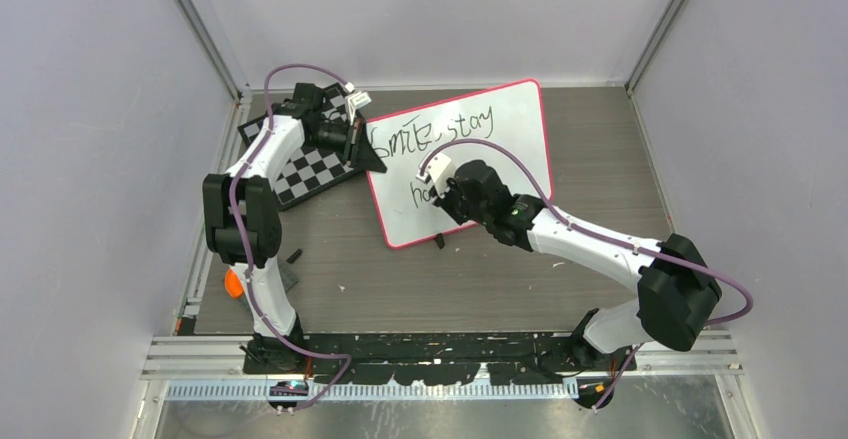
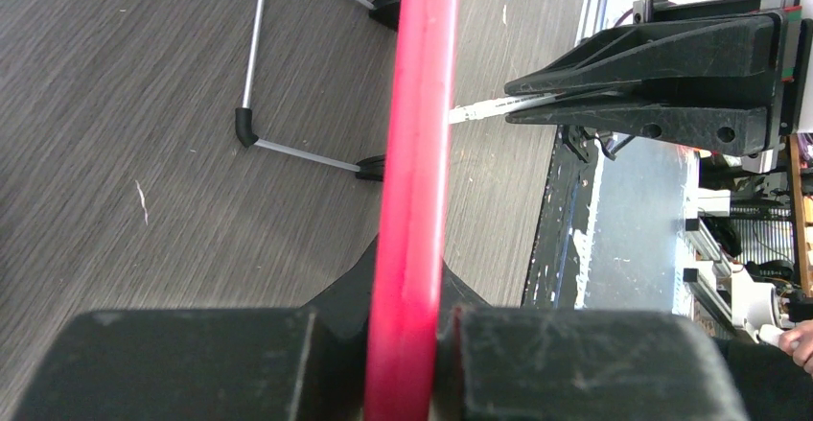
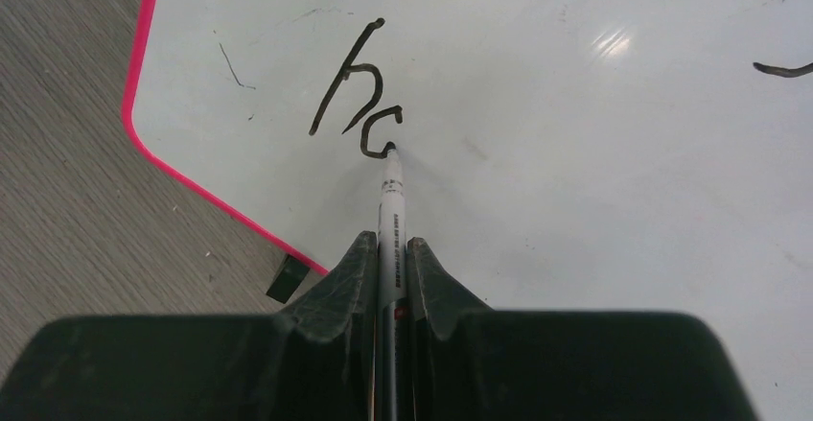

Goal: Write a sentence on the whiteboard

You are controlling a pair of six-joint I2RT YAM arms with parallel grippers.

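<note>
The whiteboard [image 1: 505,139] with a pink-red frame lies tilted on the table. Black writing on it reads "Smile, stay" [image 1: 430,129] on the top line. In the right wrist view the second line shows "h" and a partly drawn letter [image 3: 357,95]. My right gripper [image 3: 391,248] is shut on a white marker [image 3: 390,210], whose tip touches the board at that letter. My left gripper [image 2: 412,320] is shut on the board's pink-red frame [image 2: 417,152] at its left edge. In the top view the right gripper [image 1: 452,191] sits over the lower line.
A black-and-white chessboard [image 1: 312,171] lies left of the whiteboard under the left arm. A small black foot [image 1: 439,241] sits at the board's near edge. An orange object [image 1: 233,284] lies by the left arm's base. Grey walls close in on both sides.
</note>
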